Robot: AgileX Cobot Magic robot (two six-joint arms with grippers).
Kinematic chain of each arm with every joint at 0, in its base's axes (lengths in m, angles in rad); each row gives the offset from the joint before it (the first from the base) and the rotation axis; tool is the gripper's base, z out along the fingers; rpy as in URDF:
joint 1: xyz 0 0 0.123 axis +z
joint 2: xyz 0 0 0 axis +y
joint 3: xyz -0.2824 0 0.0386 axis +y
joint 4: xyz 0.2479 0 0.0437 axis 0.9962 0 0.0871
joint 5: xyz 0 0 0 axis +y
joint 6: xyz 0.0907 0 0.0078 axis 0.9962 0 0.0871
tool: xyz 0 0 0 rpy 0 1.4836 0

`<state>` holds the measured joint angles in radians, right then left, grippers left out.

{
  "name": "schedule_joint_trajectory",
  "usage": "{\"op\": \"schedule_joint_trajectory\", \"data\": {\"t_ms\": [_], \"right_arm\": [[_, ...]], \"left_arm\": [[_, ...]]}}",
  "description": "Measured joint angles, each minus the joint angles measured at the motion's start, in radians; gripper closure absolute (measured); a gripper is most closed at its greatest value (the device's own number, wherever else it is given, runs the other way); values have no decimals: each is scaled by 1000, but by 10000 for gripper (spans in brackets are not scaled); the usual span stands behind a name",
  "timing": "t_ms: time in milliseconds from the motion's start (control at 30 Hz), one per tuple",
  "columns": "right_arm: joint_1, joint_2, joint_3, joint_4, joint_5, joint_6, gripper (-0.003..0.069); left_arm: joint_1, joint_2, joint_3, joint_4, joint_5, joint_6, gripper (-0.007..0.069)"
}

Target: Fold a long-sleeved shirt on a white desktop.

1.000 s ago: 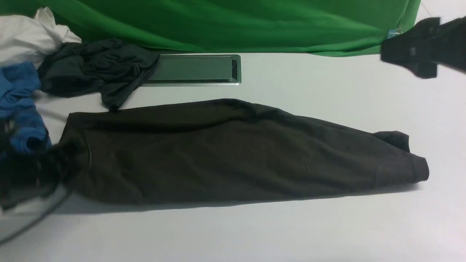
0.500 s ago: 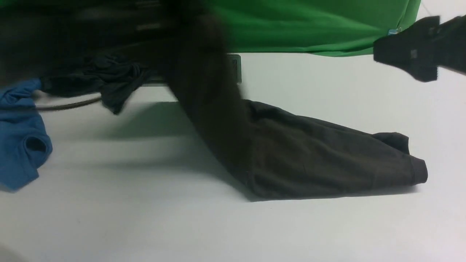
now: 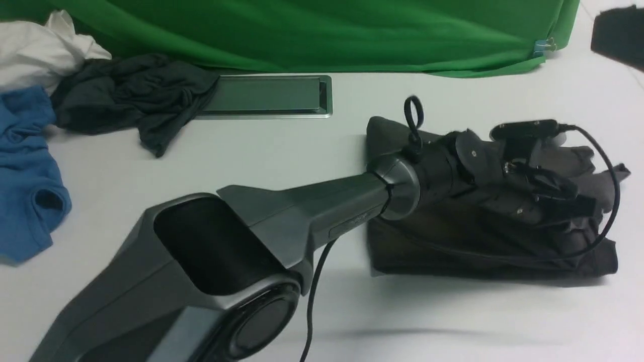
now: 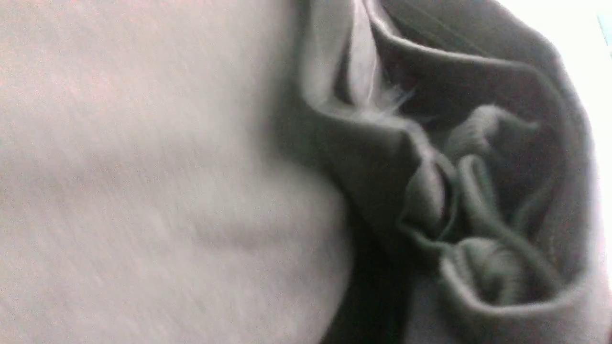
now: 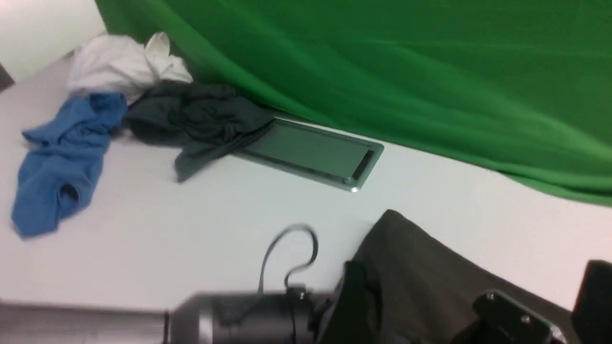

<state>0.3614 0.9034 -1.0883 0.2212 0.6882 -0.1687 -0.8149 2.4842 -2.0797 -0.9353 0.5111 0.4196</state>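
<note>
Left arm (image 3: pixel 302 216) lies across the bench (image 3: pixel 453 322), jaws buried in the folded long-sleeved shirt (image 3: pixel 427 261) directly beneath (open or gripping, cannot tell); right arm (image 3: pixel 619 35) hangs well beyond, jaws open.

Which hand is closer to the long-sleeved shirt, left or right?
Left. The left hand is down on the bunched right end of the long-sleeved shirt; the right hand hangs farther back at the far right, clear of the fabric.

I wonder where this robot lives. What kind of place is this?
Probably a robot lab, not a home: a green cloth backdrop, a plain white desktop with a metal hatch, and a robot arm over the long-sleeved shirt.
</note>
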Motion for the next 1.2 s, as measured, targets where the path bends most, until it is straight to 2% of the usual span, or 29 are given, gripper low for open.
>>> {"op": "schedule_joint_trajectory", "data": {"t_ms": [33, 67, 100, 133, 167, 200, 267, 333, 467, 533, 567, 600, 667, 700, 767, 833, 900, 967, 1200], "right_arm": [[19, -1, 0, -13, 0, 0, 113], [21, -1, 0, -17, 0, 0, 113], [36, -1, 0, -24, -1, 0, 113], [43, -1, 0, -28, -7, 0, 113], [44, -1, 0, -29, -9, 0, 113], [49, -1, 0, -34, -27, 0, 113], [49, -1, 0, -37, -36, 0, 113], [49, -1, 0, -42, -53, 0, 113], [49, 0, 5, -59, -57, 1, 113], [49, 8, 31, -89, -79, 11, 113], [49, 10, 40, -97, -86, 13, 113], [49, 18, 58, -102, -95, 24, 113], [49, 39, 100, -109, -109, 32, 119], [49, 50, 117, -110, -113, 34, 132], [49, 82, 160, -111, -120, 48, 206], [49, 130, 211, -112, -123, 76, 368], [29, 195, 270, -112, -127, 118, 546], [-13, 259, 316, -112, -131, 169, 609], [-184, 445, 416, -97, -131, 303, 633]], "left_arm": [[4, -13, -12, 23, 2, -7, 274], [4, -18, -12, 31, 2, -9, 263], [7, -44, -18, 64, 9, -15, 171], [8, -61, -19, 85, 15, -16, 123], [7, -65, -19, 91, 16, -17, 111], [9, -112, -19, 163, 48, -17, 13], [10, -141, -20, 218, 71, -18, -20], [19, -214, -22, 404, 146, -72, -55], [64, -301, -29, 790, 288, -346, -68], [133, -319, -31, 1030, 427, -553, -68], [158, -318, -31, 1066, 468, -593, -68], [192, -312, -28, 1078, 513, -626, -68], [245, -297, -15, 1023, 565, -633, -68], [274, -289, -3, 954, 583, -617, -68], [320, -263, 34, 767, 587, -560, -68], [336, -234, 88, 597, 567, -493, -68], [339, -208, 132, 498, 536, -462, -68], [339, -188, 165, 463, 517, -448, -68], [342, -175, 213, 434, 473, -443, -68]]}}
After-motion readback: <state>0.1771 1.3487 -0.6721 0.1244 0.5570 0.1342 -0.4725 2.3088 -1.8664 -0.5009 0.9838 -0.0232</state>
